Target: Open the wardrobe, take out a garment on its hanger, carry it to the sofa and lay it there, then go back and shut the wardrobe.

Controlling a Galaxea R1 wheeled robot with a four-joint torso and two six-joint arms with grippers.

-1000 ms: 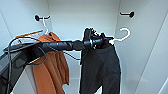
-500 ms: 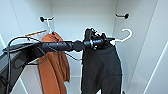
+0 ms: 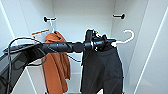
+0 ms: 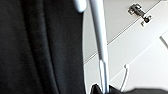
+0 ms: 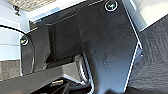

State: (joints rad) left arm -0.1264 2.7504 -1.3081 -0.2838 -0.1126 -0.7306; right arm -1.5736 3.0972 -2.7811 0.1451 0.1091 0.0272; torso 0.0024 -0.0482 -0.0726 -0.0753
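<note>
The wardrobe [image 3: 82, 15] stands open and I look into its white inside. My left arm reaches in from the left. Its gripper [image 3: 110, 43] is shut on the white hanger [image 3: 128, 36] near the neck, and the curved hook points free to the right, off any peg. The black garment [image 3: 102, 70] hangs limp from that hanger below the gripper. In the left wrist view the black fabric [image 4: 37, 45] and the hanger's white bar [image 4: 100, 45] are very close. The sofa is out of view.
A rust-orange garment [image 3: 56, 65] hangs from the left peg [image 3: 48, 19]. A bare dark peg [image 3: 119, 16] sticks out at the back right. A door hinge [image 4: 138, 11] shows on a white panel. Dark carpet [image 5: 155, 50] lies under the right arm.
The hanger with the black garment has drifted a little to the right in my left gripper. The whole view has shifted slightly as well.
</note>
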